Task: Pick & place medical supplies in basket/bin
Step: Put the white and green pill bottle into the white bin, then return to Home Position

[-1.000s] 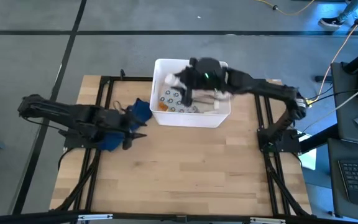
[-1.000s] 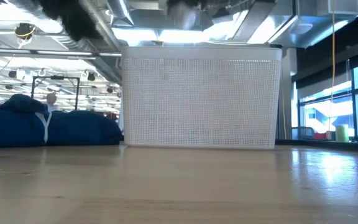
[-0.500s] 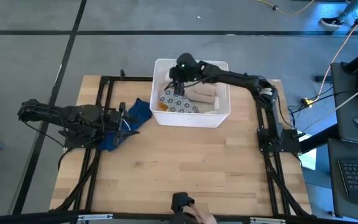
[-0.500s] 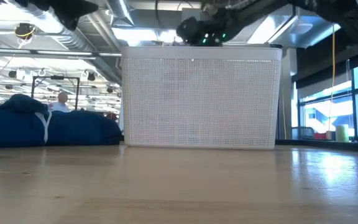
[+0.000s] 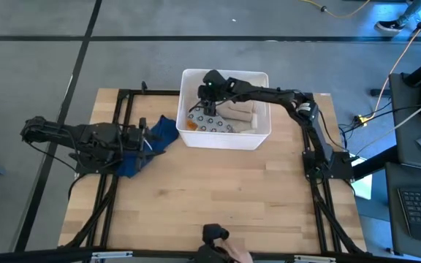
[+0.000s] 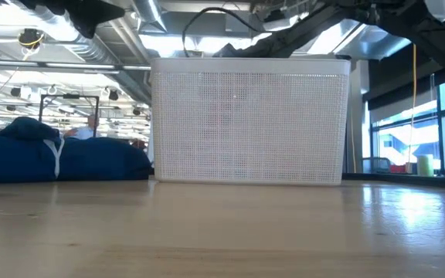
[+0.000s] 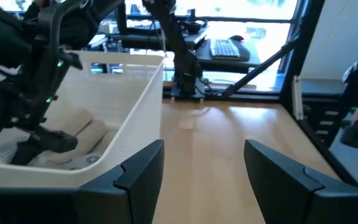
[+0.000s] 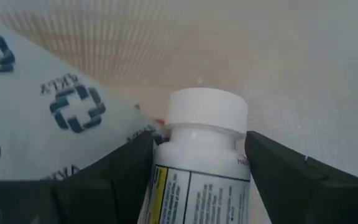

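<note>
The white bin [image 5: 225, 141] stands at the table's far middle, and it also shows in the low view [image 6: 246, 127]. Inside lie a grey cross-patterned packet [image 5: 210, 123], beige rolls [image 5: 241, 111] and a small orange-red item [image 5: 188, 126]. My right gripper [image 5: 208, 101] reaches down into the bin's left part, shut on a white bottle [image 8: 207, 112], just over the packet [image 8: 42, 118]. My left gripper [image 7: 204, 180] is open and waits left of the bin, above the blue cloth [image 5: 159, 133]. My right gripper pinches the white bottle's labelled body [image 8: 166, 180] between its two fingers, just behind the white cap. The bottle lies along the fingers, cap end pointing away from the wrist, down into the bin. Whether it rests on the bin's floor, I cannot tell.
The blue cloth with a white cord [image 6: 52, 158] lies against the bin's left side. A person's hand with a dark object [image 5: 218, 247] shows at the table's near edge. Bare wooden table [image 5: 218, 197] stretches in front of the bin. The right arm [image 7: 36, 81] fills the bin's left part.
My right gripper has moved from above the bin's middle toward the bin's left part and down into the bin, carrying the bottle. My left arm has drawn back a little toward the table's left edge. A hand has appeared at the near edge.
</note>
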You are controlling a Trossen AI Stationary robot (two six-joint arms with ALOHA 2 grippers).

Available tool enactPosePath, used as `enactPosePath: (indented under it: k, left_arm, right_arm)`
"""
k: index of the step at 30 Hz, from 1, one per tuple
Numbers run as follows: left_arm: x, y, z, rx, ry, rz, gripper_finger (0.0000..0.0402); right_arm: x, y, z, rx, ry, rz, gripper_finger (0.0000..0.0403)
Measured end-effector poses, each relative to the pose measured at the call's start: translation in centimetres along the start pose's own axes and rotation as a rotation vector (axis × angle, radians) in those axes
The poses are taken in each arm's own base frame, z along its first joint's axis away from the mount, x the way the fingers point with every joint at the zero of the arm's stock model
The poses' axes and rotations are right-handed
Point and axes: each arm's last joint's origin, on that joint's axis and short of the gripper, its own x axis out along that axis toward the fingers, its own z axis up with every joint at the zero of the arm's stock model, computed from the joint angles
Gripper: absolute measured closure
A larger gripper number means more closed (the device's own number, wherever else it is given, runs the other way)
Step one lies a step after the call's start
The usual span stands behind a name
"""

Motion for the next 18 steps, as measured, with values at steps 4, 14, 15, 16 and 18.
enactPosePath:
  k: [4,14,15,16,18]
  left_arm:
    - [0.1,-0.1,0.2,-0.004,-0.02,-0.008,0.0187]
    - [0.1,-0.1,0.7,-0.018,-0.071,-0.008,0.0187]
    - [0.1,-0.1,0.7,-0.018,-0.071,-0.007,0.0187]
    - [0.1,-0.1,0.6,-0.02,-0.073,-0.006,0.0187]
    - [0.4,-0.1,-0.1,-0.03,-0.101,-0.01,0.0187]
  right_arm:
    - [-0.1,-0.1,0.1,0.001,-0.012,-0.002,0.0114]
    - [-4.0,0.0,2.0,0.01,0.001,-0.105,0.0039]
    - [-5.1,0.1,2.3,0.028,-0.004,-0.078,0.0039]
    - [-6.2,0.4,2.7,0.047,-0.015,-0.039,0.0038]
    - [-8.9,1.0,3.4,0.1,-0.047,0.064,0.0038]
